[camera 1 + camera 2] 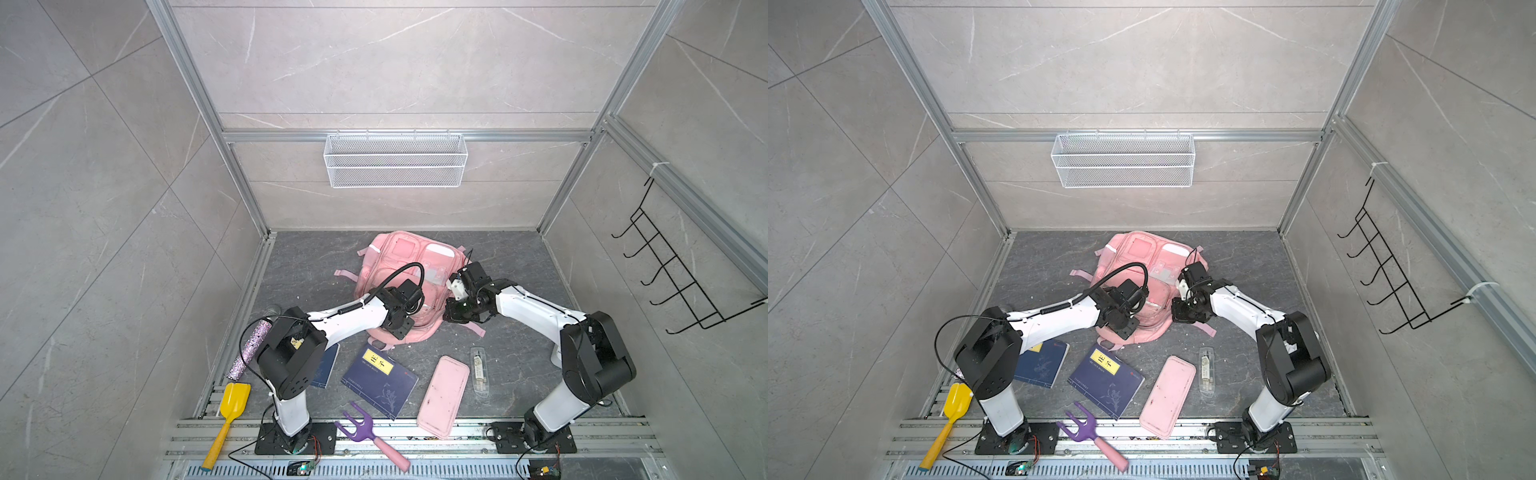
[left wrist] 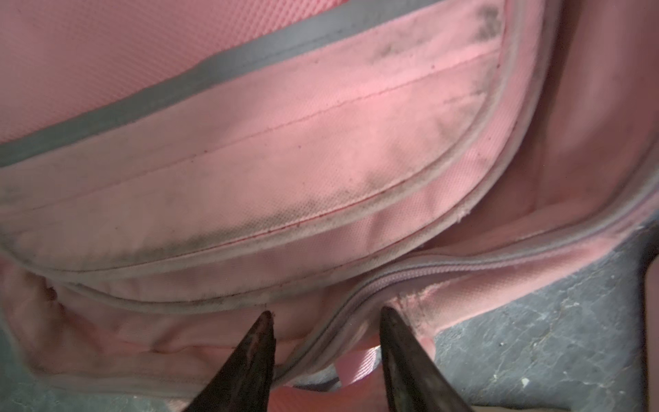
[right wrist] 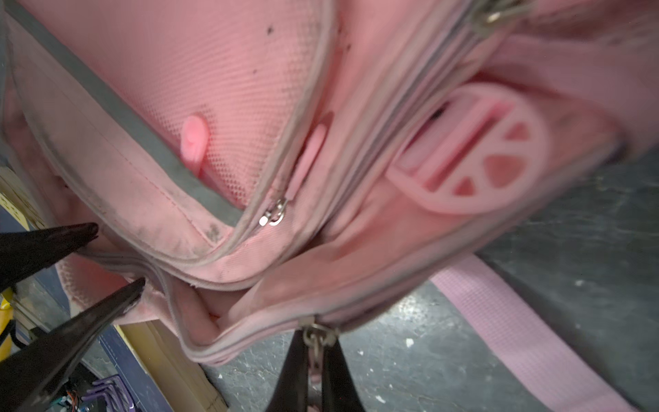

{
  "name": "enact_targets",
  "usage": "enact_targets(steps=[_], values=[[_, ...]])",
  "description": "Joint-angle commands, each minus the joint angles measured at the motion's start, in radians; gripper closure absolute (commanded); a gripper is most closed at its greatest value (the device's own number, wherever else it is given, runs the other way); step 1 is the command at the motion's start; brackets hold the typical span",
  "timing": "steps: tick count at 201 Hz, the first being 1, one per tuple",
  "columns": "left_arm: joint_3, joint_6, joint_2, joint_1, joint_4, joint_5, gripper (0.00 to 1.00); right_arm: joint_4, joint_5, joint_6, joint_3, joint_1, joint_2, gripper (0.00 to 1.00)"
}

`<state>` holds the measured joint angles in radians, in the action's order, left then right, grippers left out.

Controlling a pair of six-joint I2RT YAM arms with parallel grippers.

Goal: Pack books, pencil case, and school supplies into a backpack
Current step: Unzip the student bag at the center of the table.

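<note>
The pink backpack [image 1: 409, 270] lies flat in the middle of the floor, its main zip partly open. My left gripper [image 2: 326, 314] is open at the backpack's near end, its tips on either side of the zip rim [image 2: 360, 289]. My right gripper [image 3: 316, 337] is shut on the zipper pull [image 3: 315, 333] at the backpack's right side. Two navy books lie in front: one in the open [image 1: 378, 380], one partly under my left arm [image 1: 326, 365]. To their right lie the pink pencil case [image 1: 444, 395] and the clear packet of school supplies [image 1: 480, 370].
A purple fork with a pink handle [image 1: 361, 428] and a yellow shovel [image 1: 230, 411] lie by the front rail. A glittery tube [image 1: 249, 349] rests at the left edge. A wire basket [image 1: 395, 160] hangs on the back wall and a black hook rack [image 1: 665, 270] on the right wall.
</note>
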<state>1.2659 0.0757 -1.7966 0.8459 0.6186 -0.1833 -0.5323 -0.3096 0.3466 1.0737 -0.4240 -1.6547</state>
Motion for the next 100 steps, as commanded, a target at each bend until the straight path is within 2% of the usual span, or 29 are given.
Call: enact_targets(steps=[1,46,100], values=[[0.068,0.003,-0.029,-0.004,-0.069,0.018,0.54,-0.031,-0.01,-0.01,0.006,-0.058,-0.012,1.0],[0.123,0.011,-0.055,-0.005,-0.091,0.027,0.57,-0.027,-0.026,0.028,0.009,-0.162,-0.036,1.0],[0.125,0.015,-0.061,-0.012,-0.096,0.034,0.57,0.085,-0.126,0.129,0.007,-0.233,-0.053,1.0]])
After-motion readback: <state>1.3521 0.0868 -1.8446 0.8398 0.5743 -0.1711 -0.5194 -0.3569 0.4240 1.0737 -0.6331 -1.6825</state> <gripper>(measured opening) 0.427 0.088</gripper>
